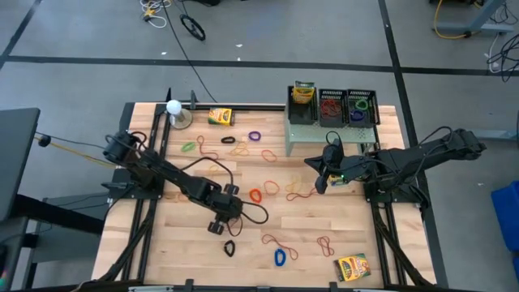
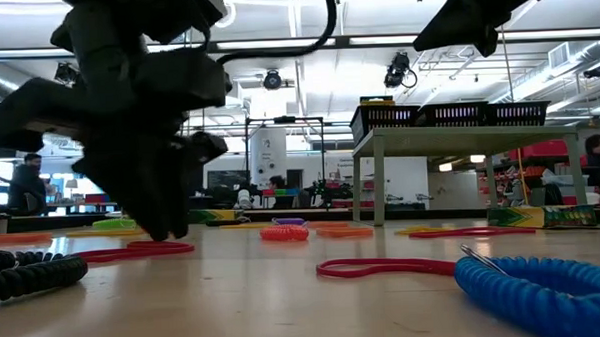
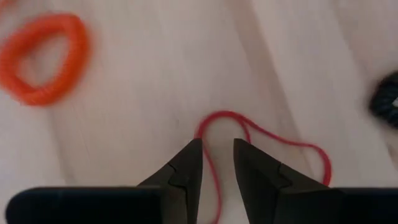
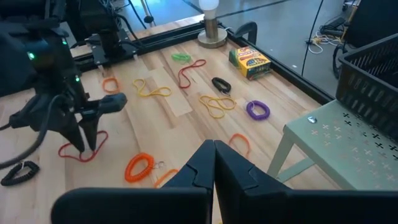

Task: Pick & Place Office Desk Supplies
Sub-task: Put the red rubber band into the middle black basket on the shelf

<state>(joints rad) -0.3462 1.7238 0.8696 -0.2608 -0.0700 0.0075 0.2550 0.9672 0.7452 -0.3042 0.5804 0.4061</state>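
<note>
A thin red rubber band (image 3: 261,134) lies flat on the wooden table. My left gripper (image 3: 217,146) points down at it, open, with one strand of the band running between its fingertips; it also shows in the right wrist view (image 4: 84,144) and the low view (image 2: 167,231). An orange coiled loop (image 3: 43,59) and a black coiled loop (image 3: 388,99) lie on either side of it. My right gripper (image 4: 214,149) hangs shut and holding nothing above the table's right half (image 1: 319,186), in front of the pale green shelf. My left gripper comes at the red band from above, slanting down, with a finger (image 3: 189,158) on each side of one strand (image 3: 208,168). Whether the fingers touch the band or the table I cannot tell. The band lies slack on the wood.
The pale green shelf (image 1: 302,130) at the far right carries three black mesh trays (image 1: 332,107). Crayon boxes lie at the far middle (image 1: 220,116) and near right (image 1: 351,266). A white ball on a stand (image 1: 174,109) is at far left. Several loose bands and a blue coil (image 1: 280,258) are scattered about.
</note>
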